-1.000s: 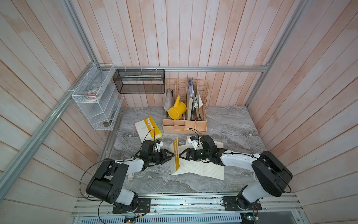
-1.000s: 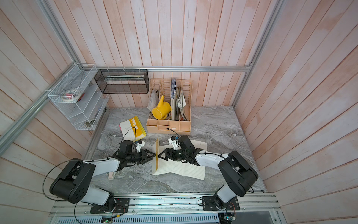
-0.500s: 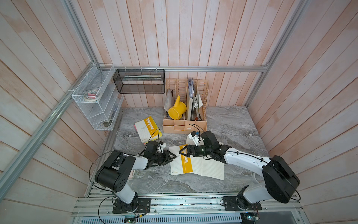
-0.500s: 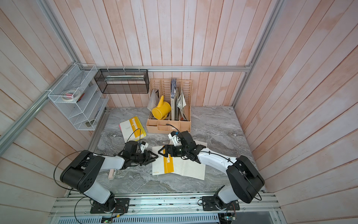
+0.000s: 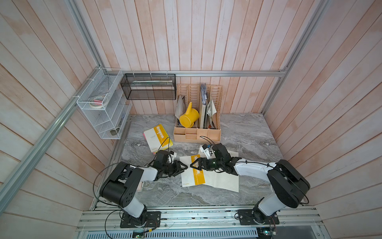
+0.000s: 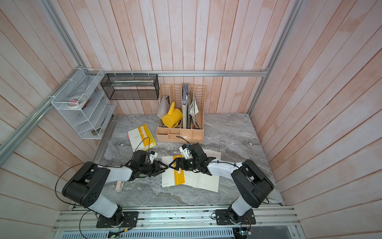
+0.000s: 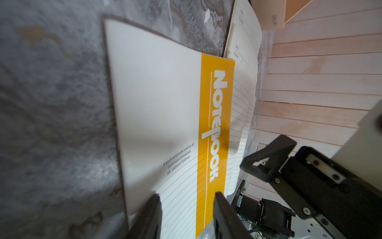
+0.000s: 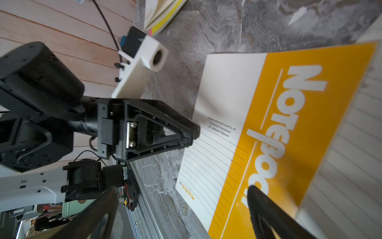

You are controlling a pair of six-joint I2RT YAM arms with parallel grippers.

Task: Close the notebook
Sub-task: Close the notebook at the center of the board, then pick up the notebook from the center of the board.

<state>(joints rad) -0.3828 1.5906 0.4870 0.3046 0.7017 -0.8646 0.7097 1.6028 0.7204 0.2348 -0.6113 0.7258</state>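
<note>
**Cover's down, pages poking out the side**

The notebook lies on the grey marble table, toward the front edge and about halfway across. Its white cover with the yellow "Notebook" band faces up. Lined pages stick out past the yellow side, toward the right edge of the table, so it doesn't look neatly shut. In the left wrist view, the pages beyond the band on the notebook curve upward instead of lying flat.

The left claw sits low at the notebook's left edge, pointing across it. Its jaws are partly apart with nothing between them. Whether a tip actually touches the cover can't be made out.

The right claw comes in from the other side, right over the yellow band. The two claws end up nearly nose to nose in both top views. The right wrist view shows its fingers spread wide and gripping nothing.

A second notebook lies closed further back, toward the left edge. At the back edge, a wooden organizer holds a yellow watering can.
</note>
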